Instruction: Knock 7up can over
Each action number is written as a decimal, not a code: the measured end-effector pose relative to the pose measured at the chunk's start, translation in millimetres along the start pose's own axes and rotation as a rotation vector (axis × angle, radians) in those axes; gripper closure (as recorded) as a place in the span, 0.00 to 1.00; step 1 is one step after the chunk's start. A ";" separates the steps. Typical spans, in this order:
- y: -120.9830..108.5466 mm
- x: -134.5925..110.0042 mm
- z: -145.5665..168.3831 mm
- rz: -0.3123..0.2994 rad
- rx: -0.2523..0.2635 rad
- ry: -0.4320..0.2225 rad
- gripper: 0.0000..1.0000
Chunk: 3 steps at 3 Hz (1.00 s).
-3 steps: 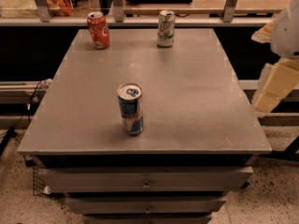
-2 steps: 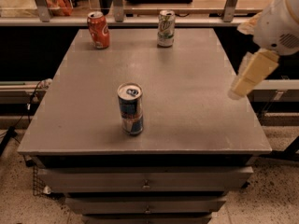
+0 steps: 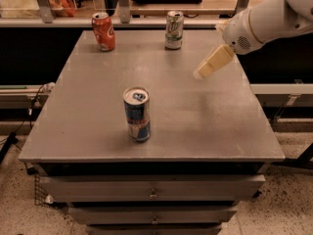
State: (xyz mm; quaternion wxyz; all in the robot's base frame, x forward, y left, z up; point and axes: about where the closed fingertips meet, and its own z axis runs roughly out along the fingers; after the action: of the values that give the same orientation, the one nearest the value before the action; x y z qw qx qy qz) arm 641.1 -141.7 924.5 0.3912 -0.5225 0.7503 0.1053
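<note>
The 7up can (image 3: 173,30), silver-white with green markings, stands upright at the far edge of the grey table (image 3: 205,121), near the middle. My gripper (image 3: 199,73) hangs above the table's right part, to the right of and nearer than the can, well apart from it. It reaches in from the white arm (image 3: 266,21) at the upper right.
An orange-red can (image 3: 103,31) stands upright at the far left of the table. A slim blue-and-silver can (image 3: 136,113) stands upright in the near middle. Drawers sit under the tabletop. A shelf rail runs behind the table.
My arm and gripper have swung in from the right edge, leftward and farther over the table, toward the 7up can. The three cans have not moved.
</note>
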 end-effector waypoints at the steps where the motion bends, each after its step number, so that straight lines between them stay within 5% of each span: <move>1: -0.1 -0.8 1.2 0.001 0.000 -0.006 0.00; 3: -15.3 -19.9 34.3 0.045 0.007 -0.121 0.00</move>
State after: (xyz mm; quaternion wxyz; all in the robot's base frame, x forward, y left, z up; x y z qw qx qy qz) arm 673.7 -114.9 919.1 0.4351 -0.4967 0.7372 0.1432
